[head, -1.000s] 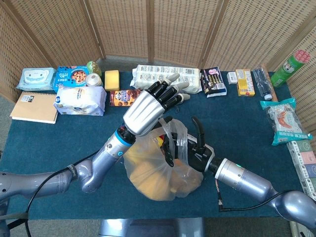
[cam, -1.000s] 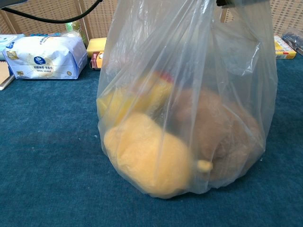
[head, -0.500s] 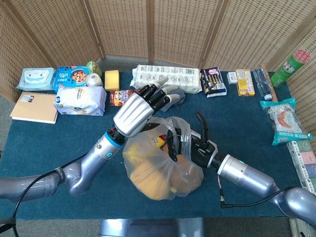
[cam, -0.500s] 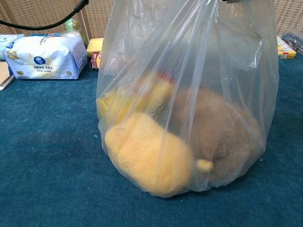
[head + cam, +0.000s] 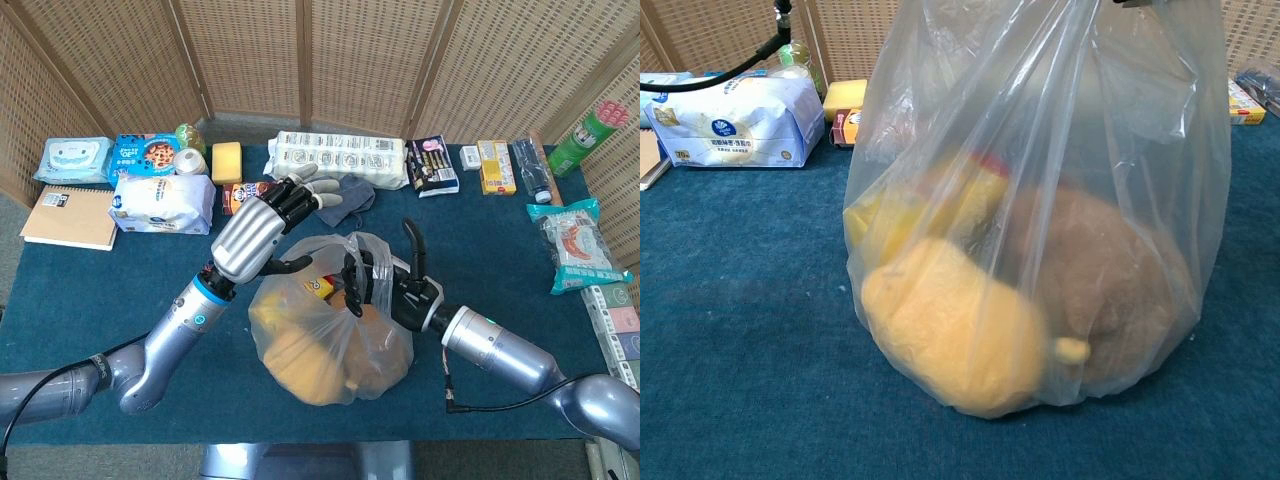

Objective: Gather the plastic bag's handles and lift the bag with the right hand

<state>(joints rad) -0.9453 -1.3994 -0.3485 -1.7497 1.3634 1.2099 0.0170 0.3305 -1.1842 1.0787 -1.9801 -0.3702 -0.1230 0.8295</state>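
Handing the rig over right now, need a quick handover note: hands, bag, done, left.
Right hand: fingers hooked into the gathered handles at the top of the plastic bag, holding it.
Left hand: open, fingers spread, beside the bag's upper left, holding nothing.
Bag: centre of the blue table; chest view shows its bottom still sitting on the cloth, with yellow and brown plush toys inside.
Done: handles gathered in the right hand.
Left: raise the bag clear of the table with the right hand; keeping the left hand out of the way seems wise.
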